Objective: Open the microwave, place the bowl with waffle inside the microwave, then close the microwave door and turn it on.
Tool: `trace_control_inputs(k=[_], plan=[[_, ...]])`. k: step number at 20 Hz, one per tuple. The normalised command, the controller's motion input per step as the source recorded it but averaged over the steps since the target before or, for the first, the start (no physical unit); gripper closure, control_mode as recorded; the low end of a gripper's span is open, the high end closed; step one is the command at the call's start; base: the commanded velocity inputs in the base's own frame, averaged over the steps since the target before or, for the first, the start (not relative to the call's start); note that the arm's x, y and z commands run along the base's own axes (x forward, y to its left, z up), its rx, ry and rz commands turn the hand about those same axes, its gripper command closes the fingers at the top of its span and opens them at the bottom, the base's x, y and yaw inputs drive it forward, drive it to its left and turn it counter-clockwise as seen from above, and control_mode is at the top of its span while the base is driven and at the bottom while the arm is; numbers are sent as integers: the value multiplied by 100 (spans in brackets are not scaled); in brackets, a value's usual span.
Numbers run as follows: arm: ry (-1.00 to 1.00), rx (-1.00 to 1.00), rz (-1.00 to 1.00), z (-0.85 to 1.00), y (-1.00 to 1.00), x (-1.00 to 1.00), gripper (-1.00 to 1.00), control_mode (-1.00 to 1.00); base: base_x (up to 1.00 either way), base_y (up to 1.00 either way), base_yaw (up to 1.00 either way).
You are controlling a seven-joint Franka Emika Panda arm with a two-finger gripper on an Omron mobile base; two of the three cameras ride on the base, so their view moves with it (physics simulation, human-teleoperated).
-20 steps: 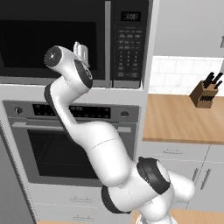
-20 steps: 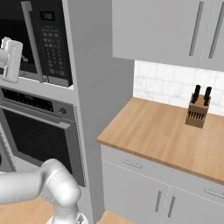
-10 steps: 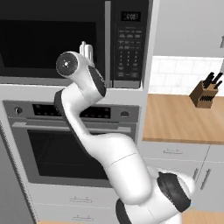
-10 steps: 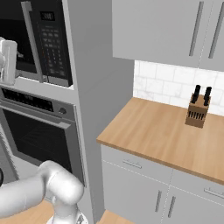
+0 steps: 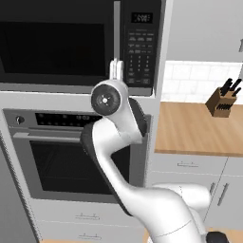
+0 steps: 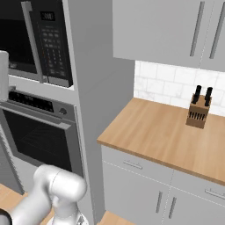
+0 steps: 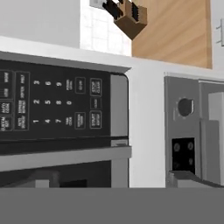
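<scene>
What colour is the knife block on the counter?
The knife block is light brown wood with black knife handles sticking up, clearest in the right base view.

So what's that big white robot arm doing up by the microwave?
The robot's gripper is raised right in front of the microwave, near the lower end of the silver handle and beside the button keypad. The microwave door is shut. The gripper's fingers are spread open and hold nothing. Below sits the oven, also shut, and a knife block stands on the wooden counter to the right.
</scene>
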Motion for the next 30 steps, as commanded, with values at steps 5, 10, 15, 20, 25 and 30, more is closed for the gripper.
trace_control_inputs(k=[5, 10, 15, 20, 25, 30], plan=[[-1, 0, -5, 0, -54, -66, -100, -100, 0, 0, 0], [1, -1, -10, -7, -51, -1, -100, -100, 0, 0, 0], [0, 0, -4, -22, -14, 4, -100, -100, 0, 0, 0], [0, 0, 0, -6, 5, 25, -100, -100, 0, 0, 0], [-1, 1, 0, 0, -1, 37, -100, -100, 0, 0, 0], [0, 0, -3, -4, 0, 39, -100, -100, 0, 0, 0]])
